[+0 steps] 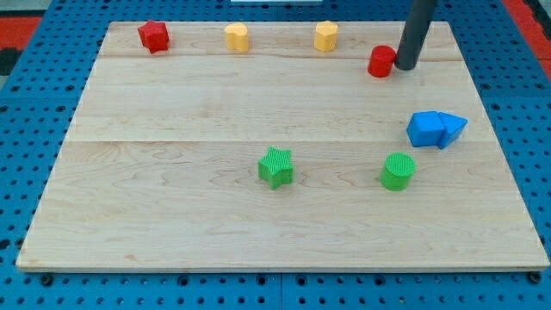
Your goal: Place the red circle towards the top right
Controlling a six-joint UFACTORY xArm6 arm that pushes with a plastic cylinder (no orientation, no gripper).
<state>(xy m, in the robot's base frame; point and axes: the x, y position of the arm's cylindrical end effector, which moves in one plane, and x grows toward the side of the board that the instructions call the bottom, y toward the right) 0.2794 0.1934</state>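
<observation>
Since the tip [405, 65] touches the red circle [380, 62] on its right, near the tabletop's [258, 224] top right, it should go around to the left and push gently. This end effector has no jaws, only a rod.

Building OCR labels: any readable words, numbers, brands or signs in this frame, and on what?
None: no text shows.
Wooden board: bare grain.
Red circle, beside my tip on the view's left: unmarked.
Other blocks: unmarked.
Blue pegboard: holes only.
</observation>
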